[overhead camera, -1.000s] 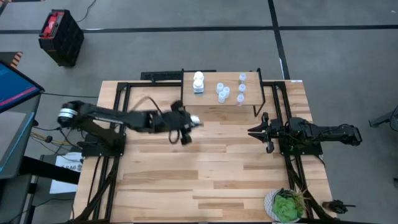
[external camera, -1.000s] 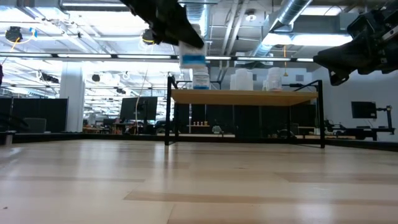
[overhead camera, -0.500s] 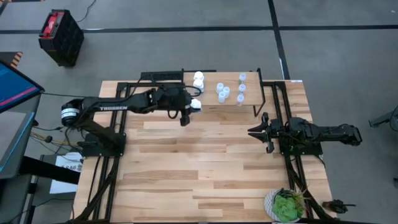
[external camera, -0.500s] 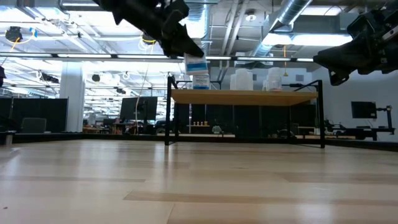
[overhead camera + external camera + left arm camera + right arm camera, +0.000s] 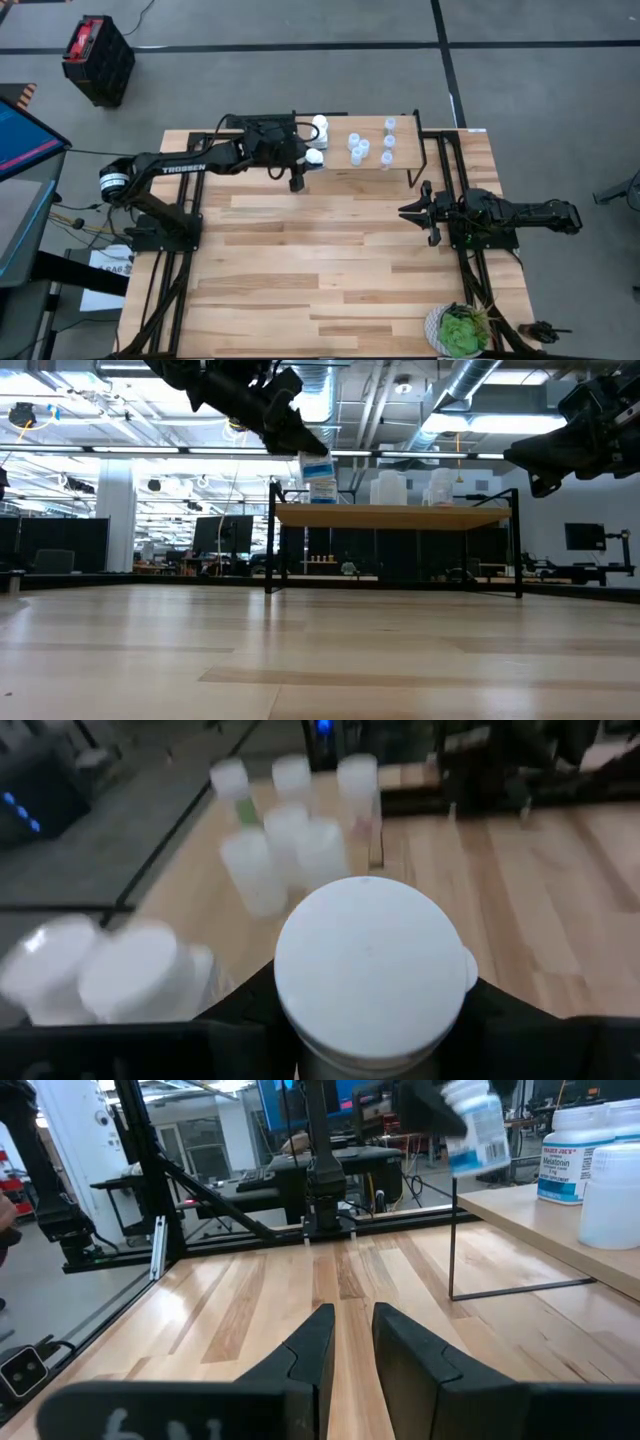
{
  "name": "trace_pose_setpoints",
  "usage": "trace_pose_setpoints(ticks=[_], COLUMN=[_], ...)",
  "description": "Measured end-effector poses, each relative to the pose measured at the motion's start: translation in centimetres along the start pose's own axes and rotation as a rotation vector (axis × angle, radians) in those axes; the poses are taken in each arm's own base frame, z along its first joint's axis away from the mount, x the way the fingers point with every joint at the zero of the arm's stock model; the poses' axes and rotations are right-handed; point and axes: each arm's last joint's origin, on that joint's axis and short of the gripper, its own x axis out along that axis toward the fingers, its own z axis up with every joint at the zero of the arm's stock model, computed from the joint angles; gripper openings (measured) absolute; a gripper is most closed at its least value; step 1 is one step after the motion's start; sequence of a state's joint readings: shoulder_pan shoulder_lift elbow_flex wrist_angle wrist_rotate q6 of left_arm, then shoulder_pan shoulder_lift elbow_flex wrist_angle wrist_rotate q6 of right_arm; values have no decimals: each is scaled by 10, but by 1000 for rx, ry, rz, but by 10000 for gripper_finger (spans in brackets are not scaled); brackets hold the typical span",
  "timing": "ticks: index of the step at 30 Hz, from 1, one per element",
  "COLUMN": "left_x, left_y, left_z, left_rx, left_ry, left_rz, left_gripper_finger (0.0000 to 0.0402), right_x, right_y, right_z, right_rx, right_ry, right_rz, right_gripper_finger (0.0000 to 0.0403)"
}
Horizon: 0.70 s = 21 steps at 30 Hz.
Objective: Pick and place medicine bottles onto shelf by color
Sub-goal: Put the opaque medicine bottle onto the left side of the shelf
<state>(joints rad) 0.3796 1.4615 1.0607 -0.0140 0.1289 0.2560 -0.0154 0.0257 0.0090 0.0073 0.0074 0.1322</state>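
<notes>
Left claw (image 5: 306,165) is clamped on a white medicine bottle (image 5: 314,157), in the air just beside the shelf (image 5: 402,148) edge. I should lower it upright, next to the white bottles (image 5: 319,126).

white bottle (image 5: 314,157), blue label, light-wood shelf (image 5: 405,150)
</notes>
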Motion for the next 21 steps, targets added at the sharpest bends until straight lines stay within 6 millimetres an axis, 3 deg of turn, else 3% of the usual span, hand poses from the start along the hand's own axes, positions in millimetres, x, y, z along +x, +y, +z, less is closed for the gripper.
trace_pose_setpoints(ticks=[8,14,21], left_x=[-5,19,28], left_y=[16,15,12], left_z=[48,36,32], left_rx=[46,20,53], left_ry=[-6,177,193], left_rz=[-20,-92,-100], left_gripper_finger=[132,133,133], right_x=[0,0,0], right_y=[0,0,0], right_z=[0,0,0], right_rx=[0,0,0], right_ry=[0,1,0], right_rz=[0,0,1], right_gripper_finger=[97,97,97])
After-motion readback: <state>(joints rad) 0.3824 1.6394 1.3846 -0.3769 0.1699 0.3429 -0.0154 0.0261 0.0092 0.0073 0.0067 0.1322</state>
